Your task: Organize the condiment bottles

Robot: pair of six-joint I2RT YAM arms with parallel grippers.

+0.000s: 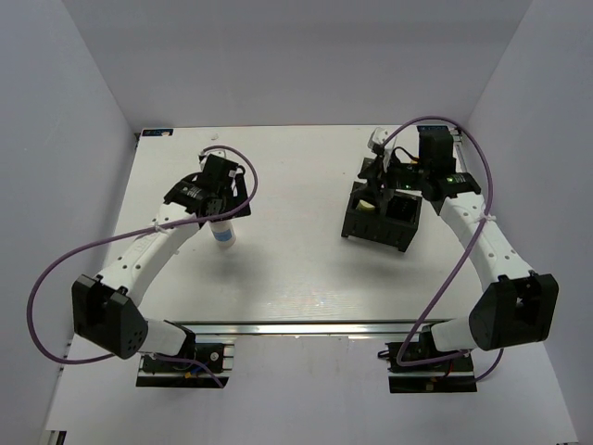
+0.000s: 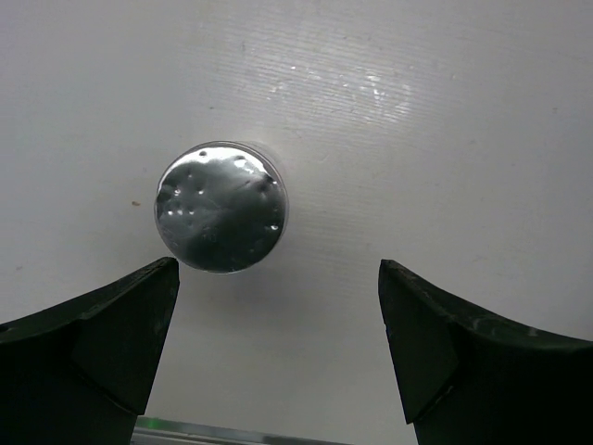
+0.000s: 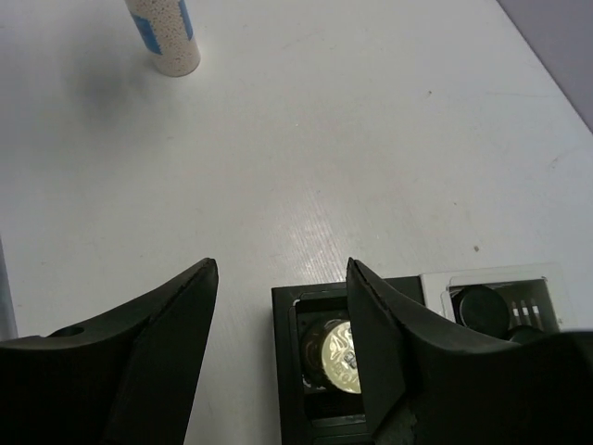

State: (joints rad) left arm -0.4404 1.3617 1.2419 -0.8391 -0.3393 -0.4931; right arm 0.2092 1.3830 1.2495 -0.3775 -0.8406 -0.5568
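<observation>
Blue-labelled bottle (image 1: 223, 234): one. Black rack (image 1: 372, 228): one. Bottles inside (image 3: 338, 357): count unclear.

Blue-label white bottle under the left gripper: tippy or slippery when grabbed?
Likely tippy: the bottle stands upright, tall and narrow, so an off-centre touch could topple it. Once down, its round body would probably roll. Smooth sides may slip; left gripper is open above it.

Blue-labelled bottle (image 3: 167, 42) — top cropped

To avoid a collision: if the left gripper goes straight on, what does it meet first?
Probably the blue-labelled white bottle: its silver top sits slightly off centre before the open left gripper. Depth is unclear; it might instead reach the table.
</observation>
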